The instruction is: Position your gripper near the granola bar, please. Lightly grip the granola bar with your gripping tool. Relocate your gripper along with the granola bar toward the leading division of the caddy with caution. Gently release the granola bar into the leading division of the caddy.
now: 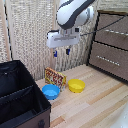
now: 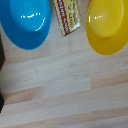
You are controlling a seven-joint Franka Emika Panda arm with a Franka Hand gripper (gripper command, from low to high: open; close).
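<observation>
While the jaws stood parted and held nothing, the gripper (image 1: 61, 52) hung high over the wooden table (image 1: 100, 102), well apart from everything, so the approach looked not yet begun. Below it the granola bar (image 1: 54, 76) stood propped on edge just behind the blue bowl (image 1: 50, 91) and beside the yellow bowl (image 1: 76, 85). In the wrist view the bar (image 2: 67, 16) sat between the two bowls, leaving a tight lane for the fingers. The black caddy (image 1: 20, 100) waited at the exterior view's left, compartments open, the wooden drawer cabinet (image 1: 111, 45) well clear.
</observation>
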